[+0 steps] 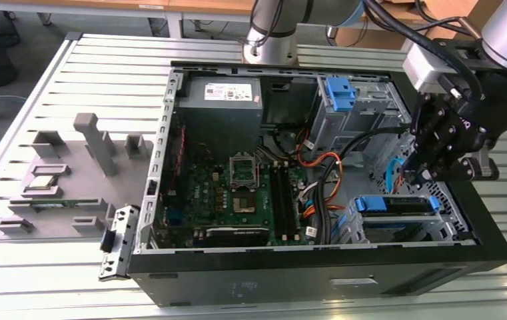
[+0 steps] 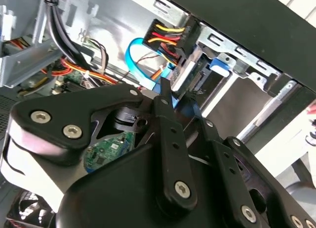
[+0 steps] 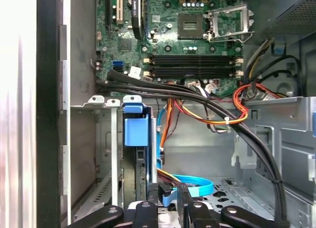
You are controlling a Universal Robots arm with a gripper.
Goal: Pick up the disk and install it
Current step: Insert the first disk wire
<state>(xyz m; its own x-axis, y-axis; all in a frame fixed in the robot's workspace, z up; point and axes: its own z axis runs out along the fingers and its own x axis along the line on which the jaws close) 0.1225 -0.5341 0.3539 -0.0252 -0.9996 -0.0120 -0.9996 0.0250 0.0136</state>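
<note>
The gripper [image 1: 418,177] is being held inside the open computer case [image 1: 324,280], above the drive cage [image 1: 453,227] at the exterior view's lower right. The gripper is partly open, and nothing is being gripped. The disk [image 1: 396,203] is being carried in that drive cage, just beside the gripper, with a blue rail showing along its upper edge. In the first wrist view the disk is being presented edge-on between the metal cage walls. A blue cable [image 3: 195,184] is being routed close to the gripper. In the second wrist view a connector with yellow, red and black wires [image 2: 170,35] is being shown at the disk's end. The motherboard [image 1: 235,187] is being displayed uncovered beside the cage. The case is being supported on a slatted metal table [image 1: 102,60].
</note>
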